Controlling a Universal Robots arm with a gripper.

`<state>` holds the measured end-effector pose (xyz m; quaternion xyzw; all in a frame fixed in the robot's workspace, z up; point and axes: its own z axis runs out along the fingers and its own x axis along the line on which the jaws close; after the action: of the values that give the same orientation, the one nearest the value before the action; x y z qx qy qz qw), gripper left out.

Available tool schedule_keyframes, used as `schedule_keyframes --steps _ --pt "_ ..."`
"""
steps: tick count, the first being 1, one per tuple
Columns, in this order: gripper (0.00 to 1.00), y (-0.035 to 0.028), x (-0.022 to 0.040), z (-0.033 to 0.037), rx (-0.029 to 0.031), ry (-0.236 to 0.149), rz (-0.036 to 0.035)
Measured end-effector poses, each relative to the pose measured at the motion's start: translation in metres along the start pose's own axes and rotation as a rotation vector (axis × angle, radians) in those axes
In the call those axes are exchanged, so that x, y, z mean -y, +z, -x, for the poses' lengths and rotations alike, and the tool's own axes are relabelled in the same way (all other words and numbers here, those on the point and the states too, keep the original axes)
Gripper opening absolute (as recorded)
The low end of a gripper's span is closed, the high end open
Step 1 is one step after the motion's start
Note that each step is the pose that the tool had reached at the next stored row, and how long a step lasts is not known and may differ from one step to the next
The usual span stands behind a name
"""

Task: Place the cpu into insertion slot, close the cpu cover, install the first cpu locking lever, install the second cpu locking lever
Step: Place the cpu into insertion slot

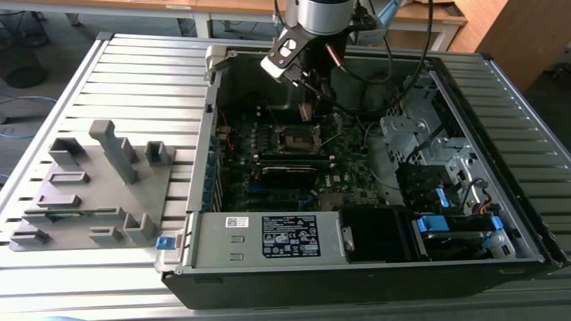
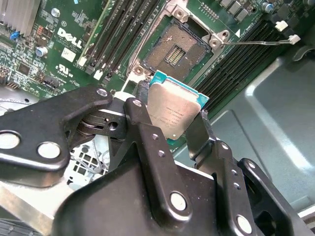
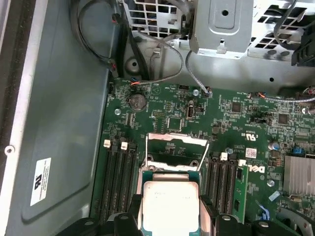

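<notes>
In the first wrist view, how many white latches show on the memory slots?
4 white latches: two on one side of the insertion slot, two on the other; more may hide behind the tool holding the cpu.

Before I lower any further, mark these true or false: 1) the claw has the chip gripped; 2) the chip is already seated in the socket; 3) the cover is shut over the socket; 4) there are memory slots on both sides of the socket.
1) The claw is shut on the chip. True.
2) The chip is already seated in the socket. False: the socket is bare, with its contacts showing, and the chip is held clear of it between the claw's fingers.
3) The cover is shut over the socket. False: it is swung up and open, leaving the socket uncovered.
4) Memory slots run along both sides of the socket. True.
</notes>
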<state>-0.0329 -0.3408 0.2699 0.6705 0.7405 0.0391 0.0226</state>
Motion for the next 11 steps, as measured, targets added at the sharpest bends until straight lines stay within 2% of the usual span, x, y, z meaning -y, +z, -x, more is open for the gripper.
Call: schedule_keyframes --steps 2,5,11 --pt "0.54 0.0000 0.0000 0.0000 0.0001 0.001 0.0001" --pt "0.54 0.0002 0.0000 0.0000 0.0036 0.041 0.0008" --pt "0.54 0.0002 0.0001 0.0000 0.0040 0.044 0.0008"
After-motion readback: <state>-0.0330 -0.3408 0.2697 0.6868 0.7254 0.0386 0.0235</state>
